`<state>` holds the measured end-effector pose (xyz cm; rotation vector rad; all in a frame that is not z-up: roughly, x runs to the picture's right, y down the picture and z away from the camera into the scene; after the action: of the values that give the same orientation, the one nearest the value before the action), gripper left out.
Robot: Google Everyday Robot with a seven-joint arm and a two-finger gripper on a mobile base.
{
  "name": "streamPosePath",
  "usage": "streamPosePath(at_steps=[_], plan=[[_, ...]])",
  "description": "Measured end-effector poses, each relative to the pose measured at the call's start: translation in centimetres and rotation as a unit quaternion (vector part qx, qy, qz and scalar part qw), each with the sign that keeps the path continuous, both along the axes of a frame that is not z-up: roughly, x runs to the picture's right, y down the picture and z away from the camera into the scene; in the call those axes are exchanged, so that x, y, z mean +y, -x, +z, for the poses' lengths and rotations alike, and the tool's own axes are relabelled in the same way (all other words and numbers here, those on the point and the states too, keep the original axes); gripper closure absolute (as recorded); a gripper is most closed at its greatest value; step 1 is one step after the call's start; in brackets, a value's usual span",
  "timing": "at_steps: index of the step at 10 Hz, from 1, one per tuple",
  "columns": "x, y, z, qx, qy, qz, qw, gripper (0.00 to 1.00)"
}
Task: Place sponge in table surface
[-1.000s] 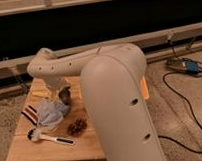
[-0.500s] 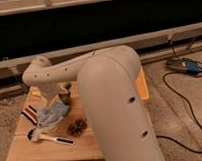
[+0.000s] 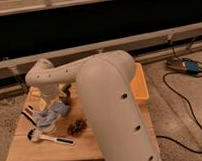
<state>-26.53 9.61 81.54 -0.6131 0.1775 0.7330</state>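
Smooth plastic arm, gripper over matt wooden table

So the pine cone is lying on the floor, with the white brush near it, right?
Not quite. The camera view shows the pine cone on the wooden table, not the floor; the white brush does lie near it. The gripper is over the table, by the blue cloth.

gripper hanging over back-left part of table, arm hiding most of it | arm covering table right half | yellow object at left edge showing only partly
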Motion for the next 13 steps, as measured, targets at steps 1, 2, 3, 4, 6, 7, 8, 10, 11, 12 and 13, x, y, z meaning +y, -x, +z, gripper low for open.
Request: streamPosePath(at_steps=[1, 2, 3, 4, 6, 7, 8, 10, 11, 12, 13], plan=[[0.6, 0.3, 0.1, -0.002, 0.006, -0.003, 1.0000, 0.20], [0.6, 0.5, 0.0, -0.004, 0.006, -0.003, 1.0000, 0.20], [0.9, 0.4, 0.3, -0.004, 0.011, -0.001, 0.9999, 0.20], [1.4, 0.4, 0.6, -0.005, 0.016, -0.001, 0.9999, 0.20], [1.2, 0.9, 0.2, -0.009, 0.016, -0.001, 0.9998, 0.20], [1.0, 1.0, 0.1, -0.009, 0.014, 0.000, 0.9999, 0.20], [1.3, 0.3, 0.3, -0.003, 0.016, -0.006, 0.9998, 0.20], [0.9, 0.4, 0.0, -0.006, 0.011, -0.003, 0.9999, 0.20], [0.4, 0.7, -0.4, -0.012, 0.001, 0.000, 0.9999, 0.20], [-0.6, 0.4, -1.0, -0.014, -0.014, 0.000, 0.9998, 0.20], [-1.6, 0.4, -2.1, -0.020, -0.026, 0.003, 0.9994, 0.20]])
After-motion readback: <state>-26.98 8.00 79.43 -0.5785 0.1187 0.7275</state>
